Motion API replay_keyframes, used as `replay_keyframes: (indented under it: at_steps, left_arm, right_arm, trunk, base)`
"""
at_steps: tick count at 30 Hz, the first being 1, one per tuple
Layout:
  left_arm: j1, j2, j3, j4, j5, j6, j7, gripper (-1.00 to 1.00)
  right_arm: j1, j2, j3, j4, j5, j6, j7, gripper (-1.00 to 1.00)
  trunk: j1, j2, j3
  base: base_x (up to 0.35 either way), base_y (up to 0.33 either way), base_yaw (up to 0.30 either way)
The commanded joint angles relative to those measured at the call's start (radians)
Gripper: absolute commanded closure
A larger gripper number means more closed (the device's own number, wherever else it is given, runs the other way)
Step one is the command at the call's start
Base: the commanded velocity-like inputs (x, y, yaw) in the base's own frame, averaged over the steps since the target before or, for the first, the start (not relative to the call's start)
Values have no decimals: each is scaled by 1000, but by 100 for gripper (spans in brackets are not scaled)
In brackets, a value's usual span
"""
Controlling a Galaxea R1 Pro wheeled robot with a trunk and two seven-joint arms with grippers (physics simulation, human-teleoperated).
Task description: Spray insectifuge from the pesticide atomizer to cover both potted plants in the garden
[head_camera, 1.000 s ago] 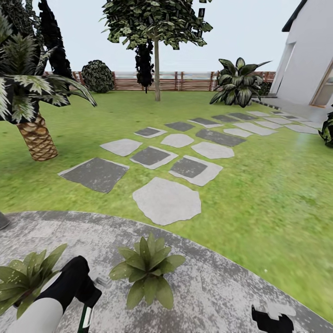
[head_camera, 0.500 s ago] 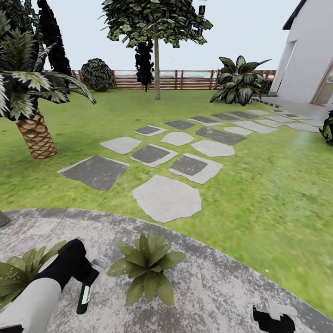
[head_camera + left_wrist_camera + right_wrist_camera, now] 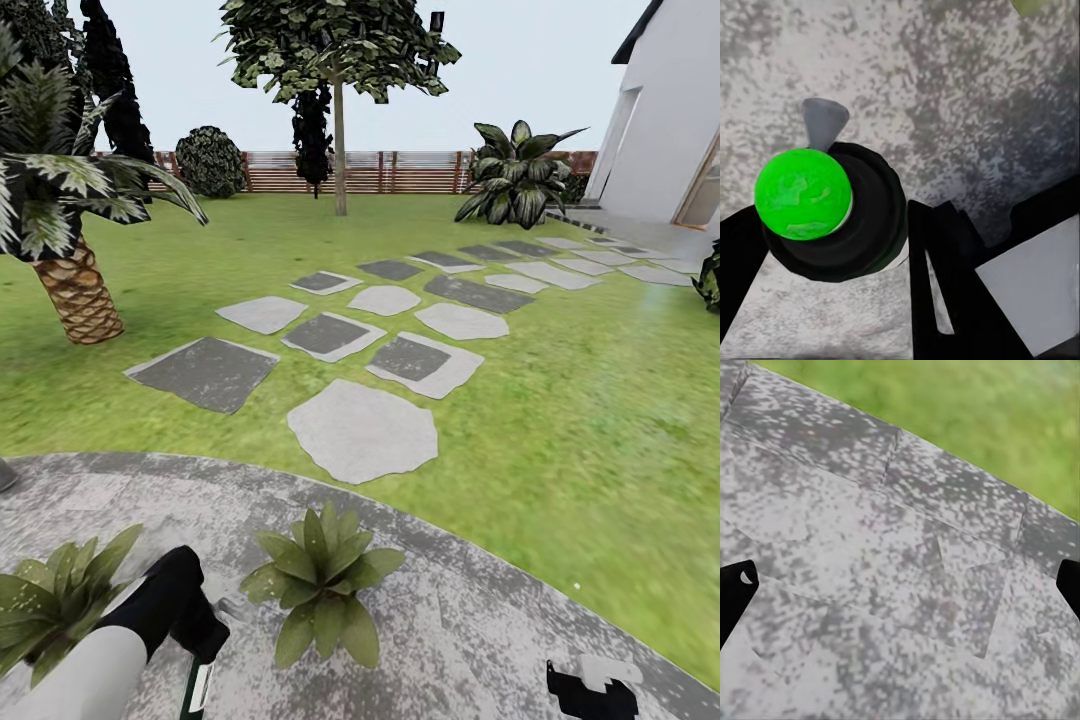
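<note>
In the head view my left gripper [image 3: 207,648] hangs low over the grey patio, shut on the pesticide atomizer [image 3: 197,690], whose dark body with its white label points down at the frame's bottom edge. One potted plant [image 3: 320,585] sits just right of that gripper, the other potted plant [image 3: 55,600] just left of my arm. In the left wrist view the atomizer [image 3: 844,225] shows end-on with its bright green tip [image 3: 802,193], gripped between the black fingers [image 3: 945,285]. My right gripper [image 3: 590,690] is low at the right, open over bare paving [image 3: 900,585].
The round paved patio [image 3: 480,620] borders the lawn [image 3: 580,400]. Grey stepping stones [image 3: 362,430] lead toward the white house [image 3: 665,120]. A palm [image 3: 75,290] stands at left, with a tree [image 3: 338,120], a big striped-leaf shrub [image 3: 515,175] and the wooden fence [image 3: 400,172] beyond.
My left gripper, raised half a second ago, has dropped back down and slightly right with the atomizer, which now sits lower in the frame. The right gripper has not moved.
</note>
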Motion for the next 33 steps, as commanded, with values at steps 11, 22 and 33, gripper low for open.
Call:
replay_keyframes:
  at_steps: [11, 22, 33]
  left_arm:
    - [9, 5, 2, -12, -12, 3, -7, 100]
    - [14, 0, 13, -30, 2, 1, 78, 100]
    - [16, -12, 38, -67, 92, -31, 126, 100]
  right_arm:
    - [-2, 2, -7, 0, 9, -5, -3, -100]
    - [-2, 4, -6, -1, 10, -5, -3, -100]
    - [-2, 1, -5, 3, 15, -5, -97, -100]
  trunk:
    - [0, 0, -6]
    - [0, 0, -9]
    - [0, 0, -10]
  base:
    - [0, -1, 100]
    - [0, -14, 48]
    - [-140, -76, 16]
